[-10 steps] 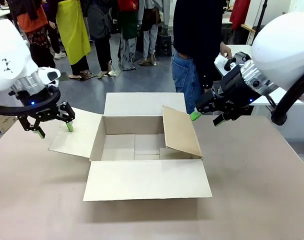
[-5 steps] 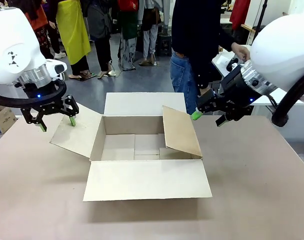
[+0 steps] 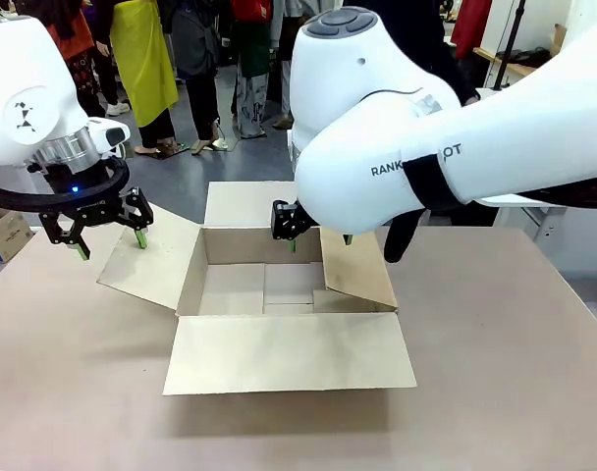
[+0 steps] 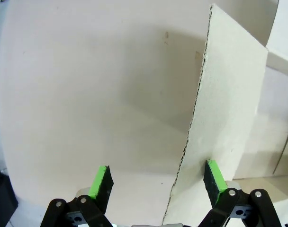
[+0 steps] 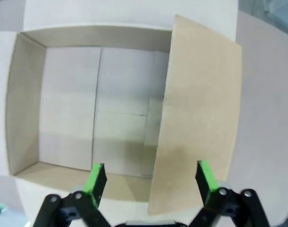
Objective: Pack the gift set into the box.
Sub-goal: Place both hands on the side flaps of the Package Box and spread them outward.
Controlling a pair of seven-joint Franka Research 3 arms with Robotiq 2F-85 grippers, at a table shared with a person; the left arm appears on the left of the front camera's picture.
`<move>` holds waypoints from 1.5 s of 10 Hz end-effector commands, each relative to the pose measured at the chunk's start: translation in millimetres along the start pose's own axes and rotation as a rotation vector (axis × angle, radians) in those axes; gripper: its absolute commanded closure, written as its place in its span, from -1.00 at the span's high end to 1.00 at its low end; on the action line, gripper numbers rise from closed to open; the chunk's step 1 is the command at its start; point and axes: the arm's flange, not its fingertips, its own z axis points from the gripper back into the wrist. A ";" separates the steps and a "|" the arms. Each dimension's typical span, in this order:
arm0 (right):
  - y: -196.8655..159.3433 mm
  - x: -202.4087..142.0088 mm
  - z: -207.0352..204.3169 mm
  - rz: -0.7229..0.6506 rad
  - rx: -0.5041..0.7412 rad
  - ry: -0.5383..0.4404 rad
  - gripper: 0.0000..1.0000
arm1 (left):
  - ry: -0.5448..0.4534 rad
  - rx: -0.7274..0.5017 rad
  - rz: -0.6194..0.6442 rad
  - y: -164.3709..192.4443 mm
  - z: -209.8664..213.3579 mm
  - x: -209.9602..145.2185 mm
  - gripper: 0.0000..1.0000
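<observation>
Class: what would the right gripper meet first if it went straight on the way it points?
Probably the inward-leaning flap of the box, straight ahead of the right gripper; depth is unclear, so perhaps the box floor.

Beyond the matte brown tabletop (image 3: 505, 392), smooth grey floor (image 3: 254, 157) under even indoor light. Standing people (image 3: 141, 59) along the far side; small brown cardboard carton (image 3: 4, 232) low at left.
</observation>
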 end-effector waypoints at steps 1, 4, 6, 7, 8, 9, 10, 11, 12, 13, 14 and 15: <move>-1.7 -1.9 0.2 0.003 0.004 -0.006 1.00 | -0.003 0.018 0.008 0.7 2.3 -0.2 1.00; 15.6 14.5 -18.6 0.047 -0.137 0.017 1.00 | -0.003 0.018 0.008 0.7 2.3 -0.2 1.00; 17.5 29.1 -45.7 0.008 -0.204 0.051 1.00 | -0.003 0.018 0.008 0.7 2.3 -0.2 1.00; 20.0 32.4 -57.5 -0.002 -0.255 0.043 1.00 | -0.003 0.018 0.008 0.7 2.3 -0.2 1.00; 19.6 35.0 -65.2 -0.014 -0.302 0.047 1.00 | -0.003 0.018 0.008 0.7 2.3 -0.2 1.00; 19.2 36.5 -68.4 -0.018 -0.321 0.051 1.00 | -0.003 0.018 0.008 0.7 2.3 -0.2 1.00; 18.1 36.5 -67.9 -0.038 -0.356 0.030 1.00 | -0.003 0.018 0.008 0.7 2.3 -0.2 1.00; 14.2 36.2 -64.8 -0.051 -0.369 0.018 1.00 | -0.003 0.018 0.008 0.7 2.3 -0.2 1.00; 7.8 35.1 -60.0 -0.076 -0.398 0.005 1.00 | -0.003 0.018 0.008 0.7 2.3 -0.2 1.00; -1.4 33.5 -53.6 -0.096 -0.429 0.001 1.00 | -0.003 0.018 0.008 0.7 2.3 -0.2 1.00; -9.3 28.8 -47.2 -0.097 -0.427 0.006 1.00 | -0.003 0.018 0.008 0.7 2.3 -0.2 1.00; -23.8 23.7 -31.7 -0.123 -0.412 -0.003 1.00 | -0.003 0.018 0.008 0.7 2.3 -0.2 1.00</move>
